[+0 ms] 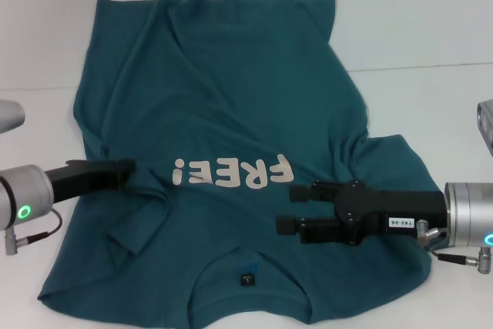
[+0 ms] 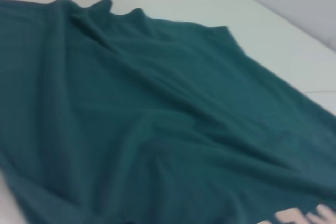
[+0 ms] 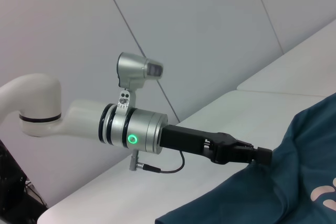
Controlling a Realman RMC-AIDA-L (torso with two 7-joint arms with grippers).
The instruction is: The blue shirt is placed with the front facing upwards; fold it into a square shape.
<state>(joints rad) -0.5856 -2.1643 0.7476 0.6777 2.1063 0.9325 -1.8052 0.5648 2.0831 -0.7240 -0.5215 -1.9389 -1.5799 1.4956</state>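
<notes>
Right now my left tool (image 1: 129,167) is pinched on the shirt (image 1: 231,98) at its left edge, level with the lettering (image 1: 231,172). My right tool (image 1: 291,207) hovers over the chest, fingers apart, holding nothing. I'd draw the cloth across slowly and keep it flat. The shirt lies rumpled on the worktop (image 1: 431,28), with room beyond the hem.

White table (image 1: 431,28) with a seam line running across its far part. Behind it, pale grey wall (image 3: 210,24) of panels with thin diagonal joints. Lighting even, possibly overhead.
</notes>
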